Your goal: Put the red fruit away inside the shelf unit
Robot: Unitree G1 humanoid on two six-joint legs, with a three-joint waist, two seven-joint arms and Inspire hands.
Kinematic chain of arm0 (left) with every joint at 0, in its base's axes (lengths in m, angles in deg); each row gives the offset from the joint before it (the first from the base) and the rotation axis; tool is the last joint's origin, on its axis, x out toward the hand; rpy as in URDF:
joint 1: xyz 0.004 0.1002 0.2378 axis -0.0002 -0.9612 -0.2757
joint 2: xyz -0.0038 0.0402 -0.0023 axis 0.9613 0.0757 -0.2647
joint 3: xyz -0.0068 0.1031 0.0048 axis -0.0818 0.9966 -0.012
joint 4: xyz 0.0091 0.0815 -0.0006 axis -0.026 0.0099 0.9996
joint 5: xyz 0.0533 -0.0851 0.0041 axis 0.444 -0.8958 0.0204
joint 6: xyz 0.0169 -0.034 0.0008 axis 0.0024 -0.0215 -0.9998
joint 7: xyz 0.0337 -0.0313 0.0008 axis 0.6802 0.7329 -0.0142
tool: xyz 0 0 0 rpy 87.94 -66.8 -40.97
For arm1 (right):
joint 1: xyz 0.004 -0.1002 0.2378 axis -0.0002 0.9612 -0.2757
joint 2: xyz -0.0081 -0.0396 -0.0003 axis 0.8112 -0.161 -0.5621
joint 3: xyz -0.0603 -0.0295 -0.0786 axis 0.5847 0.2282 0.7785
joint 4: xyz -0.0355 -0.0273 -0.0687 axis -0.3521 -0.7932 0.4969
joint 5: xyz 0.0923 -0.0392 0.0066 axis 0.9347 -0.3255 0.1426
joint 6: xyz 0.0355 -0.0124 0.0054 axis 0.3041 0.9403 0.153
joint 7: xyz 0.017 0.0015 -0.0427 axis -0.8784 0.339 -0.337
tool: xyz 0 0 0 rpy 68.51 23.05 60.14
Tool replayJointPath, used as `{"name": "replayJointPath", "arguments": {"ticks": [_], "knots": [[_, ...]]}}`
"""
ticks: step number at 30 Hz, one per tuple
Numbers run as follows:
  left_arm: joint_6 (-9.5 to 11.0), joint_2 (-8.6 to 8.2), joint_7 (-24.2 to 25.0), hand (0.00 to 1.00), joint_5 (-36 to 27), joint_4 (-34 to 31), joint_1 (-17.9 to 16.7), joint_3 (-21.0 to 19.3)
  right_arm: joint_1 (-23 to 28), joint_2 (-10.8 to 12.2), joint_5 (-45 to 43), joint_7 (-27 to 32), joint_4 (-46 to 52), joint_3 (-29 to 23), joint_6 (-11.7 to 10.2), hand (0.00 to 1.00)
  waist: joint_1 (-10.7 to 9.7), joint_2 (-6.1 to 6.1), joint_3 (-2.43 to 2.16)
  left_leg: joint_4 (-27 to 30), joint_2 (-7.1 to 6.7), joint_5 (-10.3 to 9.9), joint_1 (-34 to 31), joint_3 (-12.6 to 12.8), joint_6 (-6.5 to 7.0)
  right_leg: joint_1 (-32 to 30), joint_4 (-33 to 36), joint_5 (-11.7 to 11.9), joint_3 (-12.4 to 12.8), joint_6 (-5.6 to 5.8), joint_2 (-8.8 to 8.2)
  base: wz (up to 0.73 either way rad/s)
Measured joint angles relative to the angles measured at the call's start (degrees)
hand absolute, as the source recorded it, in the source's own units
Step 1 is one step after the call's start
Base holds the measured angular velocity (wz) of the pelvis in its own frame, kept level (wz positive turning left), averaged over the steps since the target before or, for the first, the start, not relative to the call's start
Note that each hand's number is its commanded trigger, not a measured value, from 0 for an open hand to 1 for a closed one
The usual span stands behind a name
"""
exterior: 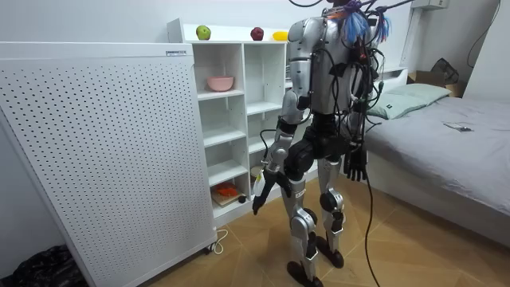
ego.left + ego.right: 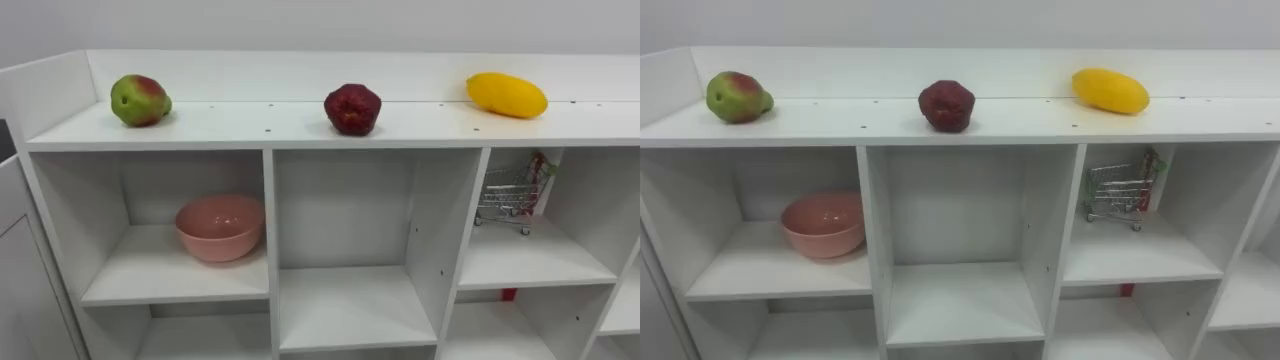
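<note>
Three fruits lie in a row on top of the white closet (image 2: 240, 126): a green and red pear (image 2: 140, 100) at the left, a dark red fruit (image 2: 352, 108) in the middle and a yellow mango (image 2: 506, 95) at the right. I stand upright facing the closet, a step back from it. Both arms hang at my sides. My left hand (image 1: 261, 191) and right hand (image 1: 356, 166) are by my thighs, fingers relaxed and holding nothing.
A pink bowl (image 2: 220, 227) sits in the upper left compartment, a small toy shopping cart (image 2: 512, 195) in the upper right one. A white perforated panel (image 1: 96, 151) stands left of the closet. A bed (image 1: 446, 143) lies to my right. Something orange (image 1: 227, 191) rests on a low shelf.
</note>
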Motion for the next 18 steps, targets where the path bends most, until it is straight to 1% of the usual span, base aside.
{"name": "replayJointPath", "arguments": {"ticks": [8, 13, 16, 18], "knots": [[0.0, 0.01, 0.3, 0.00, -2.2, 0.3, -0.9, 0.4, -0.3, 0.0, -0.2, 0.0, -0.3, 0.1, -0.6, 0.00, 0.3, 0.05, 0.00, 0.3, 0.03, 0.0, 0.0, 0.1, 0.00, 0.3, 0.0, 0.0, -0.1, 0.00, 0.02, 0.00], [-0.1, -0.01, 0.3, 0.00, -2.0, 1.0, -1.2, 0.2, -0.1, 0.0, 2.8, 1.4, -0.2, -0.2, -0.6, 0.00, 0.5, 0.07, 0.00, 0.3, 0.09, 0.0, 0.0, 0.1, 0.00, 0.2, 0.1, 0.0, -0.1, -0.01, 0.06, 0.00], [0.2, -0.03, 0.1, 0.00, -1.5, 0.4, -1.2, -0.8, -0.3, 0.0, 3.9, 3.5, 0.3, -3.1, -1.6, 0.00, 0.5, 0.16, -0.01, 0.1, 0.05, 0.0, -0.1, 0.0, 0.00, 0.1, -0.1, 0.0, -0.1, -0.01, 0.06, 0.00], [0.8, 0.05, -0.1, 0.00, -1.5, -0.2, -1.2, -1.1, -0.3, -0.5, 7.0, 5.4, 0.6, -3.8, -1.7, 0.00, 0.5, 0.22, -0.01, 0.0, -0.01, 0.0, -0.1, -0.2, 0.00, 0.4, -0.1, 0.0, -0.2, 0.00, -0.01, 0.00]]}}
